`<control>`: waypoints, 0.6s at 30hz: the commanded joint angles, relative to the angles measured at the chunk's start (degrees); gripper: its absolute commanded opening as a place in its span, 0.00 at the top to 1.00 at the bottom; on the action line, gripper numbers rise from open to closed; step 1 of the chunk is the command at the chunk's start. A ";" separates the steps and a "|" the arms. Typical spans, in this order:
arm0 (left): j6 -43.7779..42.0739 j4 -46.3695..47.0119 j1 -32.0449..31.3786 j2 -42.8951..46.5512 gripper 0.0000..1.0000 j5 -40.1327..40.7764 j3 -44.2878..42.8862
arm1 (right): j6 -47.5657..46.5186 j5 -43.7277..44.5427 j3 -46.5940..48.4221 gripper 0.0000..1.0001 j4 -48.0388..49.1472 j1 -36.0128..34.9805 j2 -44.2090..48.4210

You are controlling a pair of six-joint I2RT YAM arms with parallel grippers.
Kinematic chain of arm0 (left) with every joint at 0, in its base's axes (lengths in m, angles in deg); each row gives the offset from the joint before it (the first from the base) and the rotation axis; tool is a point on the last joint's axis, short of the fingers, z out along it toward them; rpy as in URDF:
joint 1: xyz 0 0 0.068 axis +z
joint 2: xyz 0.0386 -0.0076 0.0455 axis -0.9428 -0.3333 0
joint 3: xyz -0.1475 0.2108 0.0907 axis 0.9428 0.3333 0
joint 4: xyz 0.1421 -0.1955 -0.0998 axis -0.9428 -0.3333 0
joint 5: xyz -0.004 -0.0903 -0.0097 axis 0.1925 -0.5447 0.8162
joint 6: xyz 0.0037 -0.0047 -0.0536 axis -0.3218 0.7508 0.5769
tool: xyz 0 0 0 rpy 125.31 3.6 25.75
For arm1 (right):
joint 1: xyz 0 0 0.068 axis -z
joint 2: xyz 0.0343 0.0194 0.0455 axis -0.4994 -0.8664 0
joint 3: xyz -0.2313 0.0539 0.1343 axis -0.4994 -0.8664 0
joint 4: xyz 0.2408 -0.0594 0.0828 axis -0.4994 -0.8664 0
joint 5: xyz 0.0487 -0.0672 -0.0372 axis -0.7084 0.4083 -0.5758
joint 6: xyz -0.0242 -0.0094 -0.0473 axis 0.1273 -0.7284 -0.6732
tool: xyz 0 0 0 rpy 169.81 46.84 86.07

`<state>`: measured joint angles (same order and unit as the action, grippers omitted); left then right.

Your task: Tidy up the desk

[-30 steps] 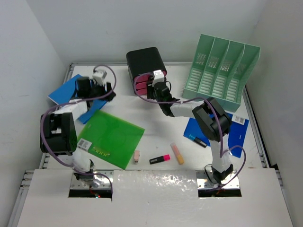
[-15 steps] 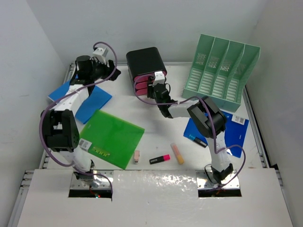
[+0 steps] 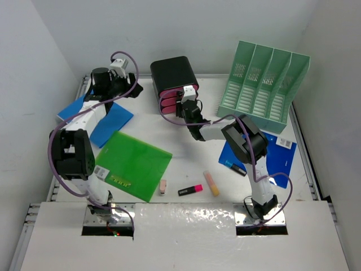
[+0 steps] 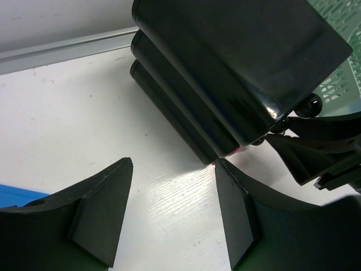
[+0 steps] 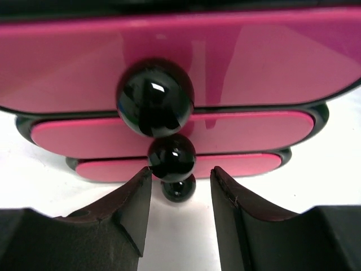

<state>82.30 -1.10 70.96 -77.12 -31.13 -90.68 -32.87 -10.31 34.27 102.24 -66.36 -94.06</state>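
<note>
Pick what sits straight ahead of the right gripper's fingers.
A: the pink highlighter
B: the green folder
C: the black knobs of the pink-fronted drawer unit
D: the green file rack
C: the right wrist view shows the right gripper, fingers apart, facing the black knobs on the pink fronts of the drawer unit.

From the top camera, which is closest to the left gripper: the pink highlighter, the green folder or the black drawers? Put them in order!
1. The drawers: nearest, just to the right of the left gripper, at the back.
2. The green folder: next, toward the front on the left side.
3. The pink highlighter: farthest, near the front in the middle.
</note>
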 commanded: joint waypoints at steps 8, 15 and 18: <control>0.25 0.74 0.10 -1.23 0.41 1.27 -1.17 | 0.58 -0.80 3.68 0.59 3.44 0.02 0.71; -0.10 0.30 0.10 -1.58 0.41 1.53 -1.26 | 0.49 -0.98 3.24 0.85 3.71 0.02 0.27; -0.19 -0.14 0.01 -1.58 0.41 1.18 -1.26 | 0.49 -1.95 0.79 0.97 4.49 -0.07 2.02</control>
<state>82.24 -1.86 70.96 -79.04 -29.66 -90.68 -32.89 -10.85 35.69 102.24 -66.47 -94.06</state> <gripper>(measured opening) 0.585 0.156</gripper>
